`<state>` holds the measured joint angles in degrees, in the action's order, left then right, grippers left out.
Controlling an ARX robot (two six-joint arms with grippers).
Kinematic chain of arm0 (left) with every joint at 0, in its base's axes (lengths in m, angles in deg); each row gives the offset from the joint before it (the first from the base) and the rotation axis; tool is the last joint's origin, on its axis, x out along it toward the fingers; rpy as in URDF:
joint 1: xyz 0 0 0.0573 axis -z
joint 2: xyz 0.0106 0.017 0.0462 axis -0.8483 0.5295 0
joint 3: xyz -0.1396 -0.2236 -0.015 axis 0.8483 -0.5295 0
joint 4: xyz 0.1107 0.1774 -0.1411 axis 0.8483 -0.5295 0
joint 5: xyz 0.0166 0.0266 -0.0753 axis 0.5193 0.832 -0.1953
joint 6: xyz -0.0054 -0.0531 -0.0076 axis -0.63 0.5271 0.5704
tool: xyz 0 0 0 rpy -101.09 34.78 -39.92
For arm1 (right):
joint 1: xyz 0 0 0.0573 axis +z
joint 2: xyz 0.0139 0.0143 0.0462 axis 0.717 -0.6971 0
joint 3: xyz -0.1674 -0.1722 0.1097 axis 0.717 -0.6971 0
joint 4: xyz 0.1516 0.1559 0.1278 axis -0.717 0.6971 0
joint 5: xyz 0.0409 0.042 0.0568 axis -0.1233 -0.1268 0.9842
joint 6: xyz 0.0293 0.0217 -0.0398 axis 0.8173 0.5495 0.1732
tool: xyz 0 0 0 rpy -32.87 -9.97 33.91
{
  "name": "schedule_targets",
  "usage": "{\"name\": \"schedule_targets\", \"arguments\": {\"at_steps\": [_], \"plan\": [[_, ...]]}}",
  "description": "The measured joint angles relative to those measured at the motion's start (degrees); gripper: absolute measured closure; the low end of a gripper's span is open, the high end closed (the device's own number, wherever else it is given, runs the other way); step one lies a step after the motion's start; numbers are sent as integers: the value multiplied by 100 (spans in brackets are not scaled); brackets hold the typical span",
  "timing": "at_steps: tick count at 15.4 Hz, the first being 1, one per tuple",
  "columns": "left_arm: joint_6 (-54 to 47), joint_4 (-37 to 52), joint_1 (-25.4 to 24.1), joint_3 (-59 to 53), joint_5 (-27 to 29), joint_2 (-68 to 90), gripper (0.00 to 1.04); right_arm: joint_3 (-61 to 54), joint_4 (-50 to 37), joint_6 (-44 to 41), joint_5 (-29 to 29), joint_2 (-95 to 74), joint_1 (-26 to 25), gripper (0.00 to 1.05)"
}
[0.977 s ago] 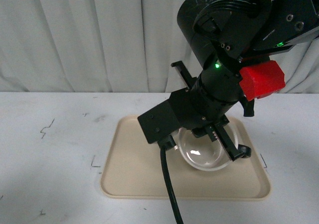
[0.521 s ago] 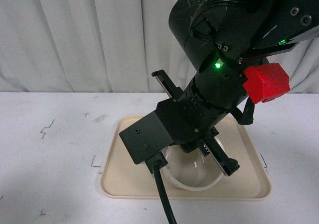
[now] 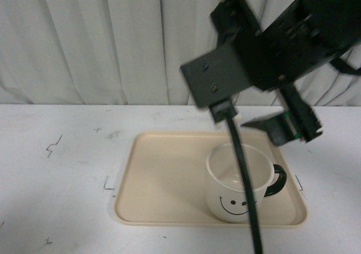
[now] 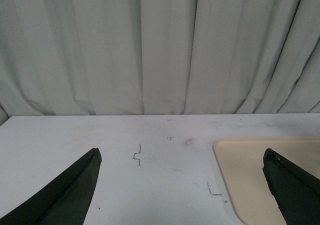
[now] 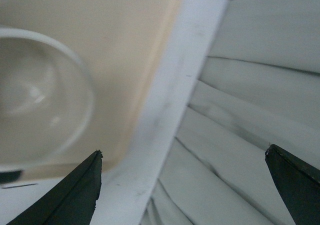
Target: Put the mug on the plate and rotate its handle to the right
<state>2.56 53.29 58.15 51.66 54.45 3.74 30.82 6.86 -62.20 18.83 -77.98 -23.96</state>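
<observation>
While the mug (image 3: 219, 191) is standing upright on the plate (image 3: 163, 175), toward its right front corner, it is not being gripped by anything. Its smiley face is being shown to the front camera, and the handle (image 3: 277, 181) is being pointed to the right, just inside the plate's right rim. A black cable (image 3: 243, 163) is being hung across the front of the mug in the front view. The right gripper (image 5: 185, 185) is being held above and behind the mug, apart from it, blurred in the front view. In its wrist view its fingers (image 5: 75, 195) are being spread wide with nothing between them, and the mug's rim and a plate corner are being seen beneath. The left gripper (image 4: 180, 190) is likewise being held spread wide and empty over the white table (image 4: 100, 145), with the plate's edge showing by one finger. A grey curtain (image 3: 84, 39) is being seen behind the table.
</observation>
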Motion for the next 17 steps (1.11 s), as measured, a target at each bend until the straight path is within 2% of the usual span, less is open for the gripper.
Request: {"name": "schedule_targets", "arguments": {"at_steps": [2, 3, 5, 6, 7, 9, 10, 12, 13, 16, 17], "plan": [[0, 0, 0, 0, 0, 0, 7, -1285, -1897, 831, 695, 1408, -581, 6], [0, -2, 0, 0, 4, 0, 7, -1932, -2638, 1335, 815, 2216, -785, 6], [0, 0, -7, 0, -2, 0, 7, -2247, -3254, 1926, 833, 2802, -868, 6], [0, 2, -4, 0, -7, 0, 7, -2354, -3923, 2496, 313, 2874, -699, 11], [0, 2, 0, 0, -11, 0, 7, -2675, -4459, 3676, -570, 2973, -605, 20], [2, -2, -4, 0, 22, 0, 7, -3528, -4844, 5436, -1578, 3088, -656, 35], [2, 2, -11, -2, 24, 0, 7, -4057, -4968, 6824, -1897, 3189, -876, 45], [2, 0, -11, 0, 4, 0, 7, -4605, -5239, 8358, -1873, 3657, -1119, 64], [0, 2, -11, 0, -4, 0, 7, -4798, -5357, 8852, -1784, 3952, -1161, 73], [2, 0, -11, 0, 0, 0, 7, -5431, -5429, 9455, -1506, 4409, -1375, 100], [2, 0, -11, 0, 0, 0, 7, -5718, -5392, 9527, -1432, 4570, -1458, 103]]}}
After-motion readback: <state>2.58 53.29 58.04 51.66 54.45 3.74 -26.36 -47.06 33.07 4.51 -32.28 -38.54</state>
